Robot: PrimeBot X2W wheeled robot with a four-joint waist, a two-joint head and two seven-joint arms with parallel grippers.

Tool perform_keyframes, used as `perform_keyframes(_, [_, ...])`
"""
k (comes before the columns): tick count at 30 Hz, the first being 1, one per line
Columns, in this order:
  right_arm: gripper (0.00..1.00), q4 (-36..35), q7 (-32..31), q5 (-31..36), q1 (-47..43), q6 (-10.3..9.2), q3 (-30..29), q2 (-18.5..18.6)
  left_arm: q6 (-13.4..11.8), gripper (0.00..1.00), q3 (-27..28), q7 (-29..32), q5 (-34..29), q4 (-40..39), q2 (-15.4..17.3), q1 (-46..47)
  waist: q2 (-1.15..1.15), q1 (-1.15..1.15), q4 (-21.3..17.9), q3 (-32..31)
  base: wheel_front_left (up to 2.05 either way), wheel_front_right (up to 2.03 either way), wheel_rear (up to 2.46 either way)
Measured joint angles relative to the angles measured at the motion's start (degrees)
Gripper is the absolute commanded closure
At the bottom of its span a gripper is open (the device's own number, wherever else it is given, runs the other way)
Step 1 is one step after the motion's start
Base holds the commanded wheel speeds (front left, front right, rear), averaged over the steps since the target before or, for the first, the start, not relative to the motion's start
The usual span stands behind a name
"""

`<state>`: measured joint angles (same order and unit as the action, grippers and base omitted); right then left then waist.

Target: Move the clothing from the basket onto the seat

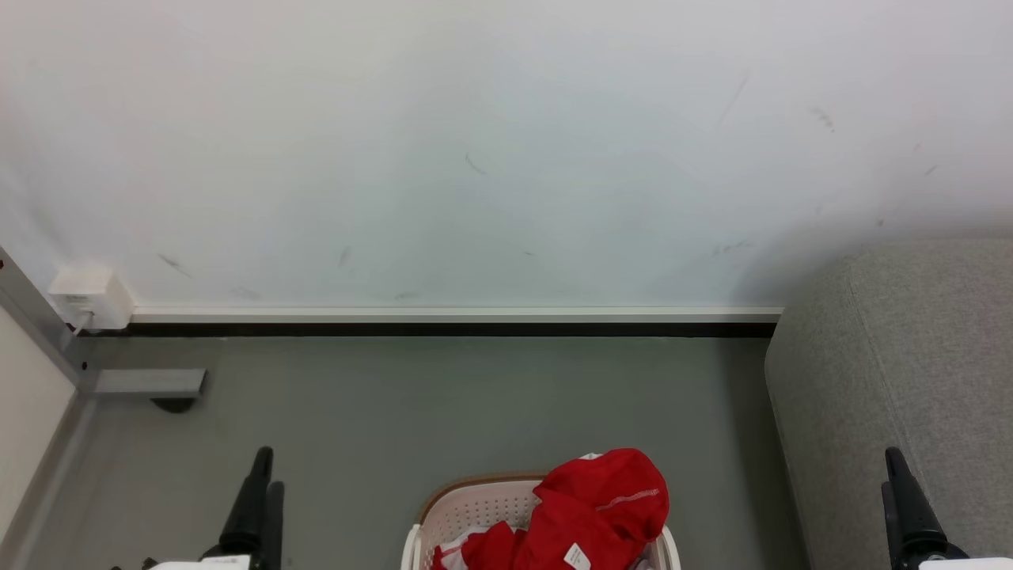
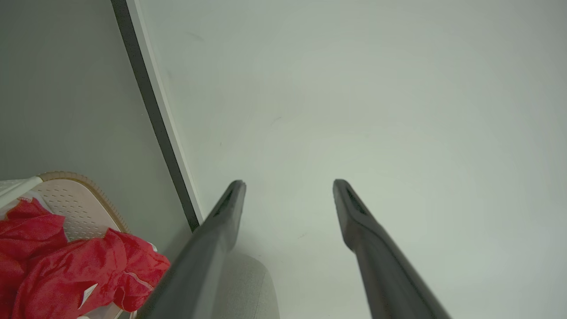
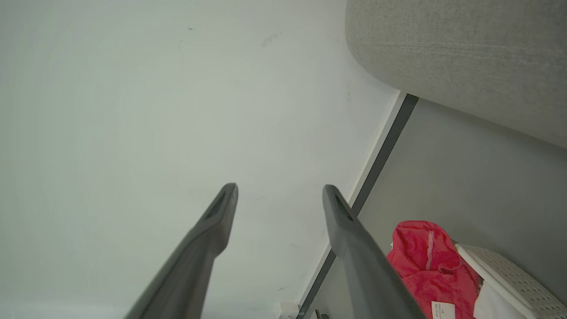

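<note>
Left fingers (image 2: pixel 221 217): we see them spread apart, holding nothing.
Right fingers (image 3: pixel 212 221): likewise spread, holding nothing.
Red clothing (image 1: pixel 601 507): heaped in the laundry basket (image 1: pixel 475 484).
Grey sofa (image 1: pixel 910 380): near the basket, on our right.

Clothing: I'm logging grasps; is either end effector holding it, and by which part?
Nothing is held. The left end effector and right end effector are open and empty; the clothing lies in the basket.
</note>
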<state>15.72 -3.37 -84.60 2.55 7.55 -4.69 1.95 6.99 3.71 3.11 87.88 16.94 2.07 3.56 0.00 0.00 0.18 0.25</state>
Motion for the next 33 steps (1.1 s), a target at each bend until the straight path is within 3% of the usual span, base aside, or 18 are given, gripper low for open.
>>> perform_keyframes(22, [0.0,-3.32,5.0,28.16,-1.4,0.0,1.52,-0.02,-6.14,0.0,-6.48,-4.76,-21.73,-2.36,0.07,-0.44,0.0,0.0,0.36,0.15,0.0,0.0,0.0])
perform_keyframes(33, [0.0,-3.63,7.11,37.84,-1.54,0.0,2.49,0.04,-8.6,0.0,-8.99,-7.15,-31.96,-3.1,0.14,-0.63,0.0,0.0,0.48,0.17,0.0,0.0,0.0])
